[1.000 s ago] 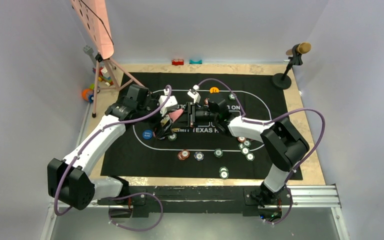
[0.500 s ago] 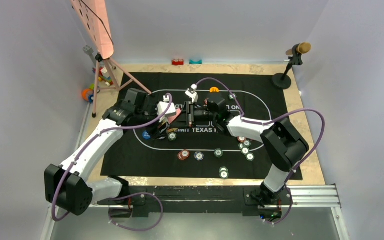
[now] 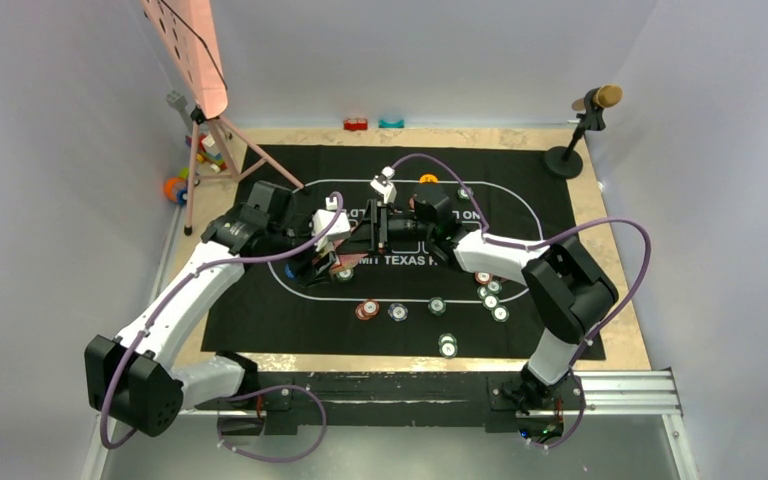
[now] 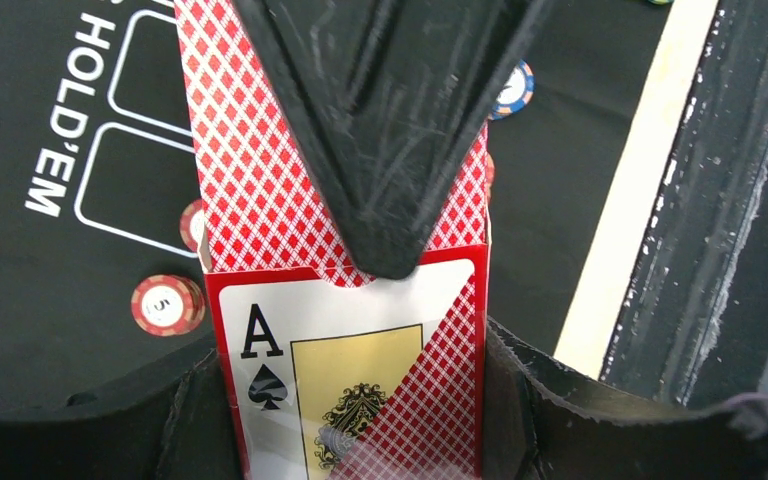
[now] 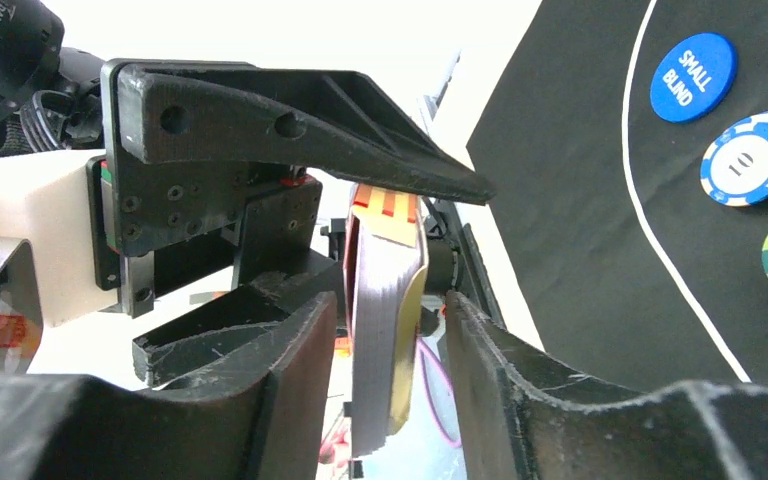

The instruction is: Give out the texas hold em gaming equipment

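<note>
We look down on a black mat (image 3: pixel 250 310) printed with a white oval and the words NO LIMIT TEXAS HOLD'EM. It lies on a tan table (image 3: pixel 622 330) boxed in by plain white walls (image 3: pixel 480 50). A metal rail (image 3: pixel 625 390) runs along the near edge. At the far left a pink board (image 3: pixel 185 50) stands on a tripod (image 3: pixel 204 122), with bright toys (image 3: pixel 174 187) at its feet. A microphone (image 3: pixel 598 98) on a stand fills the far right corner, and two small blocks (image 3: pixel 356 124), red and teal, sit by the back wall.

The two arms meet over the middle of the mat, above the lettering. The deck (image 4: pixel 350 330), red-diamond patterned with an ace of spades on its face, is held there, raised off the mat. The left gripper (image 4: pixel 352 400) is closed on it, a finger pressed to each long edge. The right gripper (image 5: pixel 390 340) straddles the same deck across its thickness. Its fingers stand slightly wider than the deck, with a sliver of gap on each side, so we read it as not clamped.

Chips (image 3: pixel 367 309) lie on the near half of the mat, singly and in short stacks, mostly toward the right. The orange disc (image 3: pixel 428 180) sits at the far side of the oval, near the right gripper. The blue disc (image 5: pixel 694 77), marked SMALL BLIND, lies beside the white line near a blue-and-white 10 chip.
</note>
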You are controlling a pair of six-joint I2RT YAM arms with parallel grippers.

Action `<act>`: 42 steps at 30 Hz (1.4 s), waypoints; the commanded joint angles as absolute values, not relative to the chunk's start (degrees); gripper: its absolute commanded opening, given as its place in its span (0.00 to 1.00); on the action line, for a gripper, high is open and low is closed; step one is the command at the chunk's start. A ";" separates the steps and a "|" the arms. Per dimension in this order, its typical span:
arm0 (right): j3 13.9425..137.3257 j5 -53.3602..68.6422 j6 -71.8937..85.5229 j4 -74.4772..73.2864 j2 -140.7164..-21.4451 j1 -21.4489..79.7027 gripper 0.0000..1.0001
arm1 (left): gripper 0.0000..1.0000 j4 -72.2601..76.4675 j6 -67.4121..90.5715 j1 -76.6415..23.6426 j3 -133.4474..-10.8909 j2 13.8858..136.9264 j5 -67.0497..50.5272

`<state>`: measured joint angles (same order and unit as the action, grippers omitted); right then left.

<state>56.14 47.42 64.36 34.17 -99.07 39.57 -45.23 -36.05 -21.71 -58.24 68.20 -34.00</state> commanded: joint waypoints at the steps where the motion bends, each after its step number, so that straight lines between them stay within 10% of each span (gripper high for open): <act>1: 58.19 46.62 60.69 31.35 -96.63 38.84 0.50 | 0.40 -50.01 -35.99 -21.71 -59.79 65.39 -36.93; 42: 65.11 47.91 47.98 12.88 -99.15 38.22 0.36 | 0.49 -49.09 -32.97 -20.03 -61.09 69.80 -29.92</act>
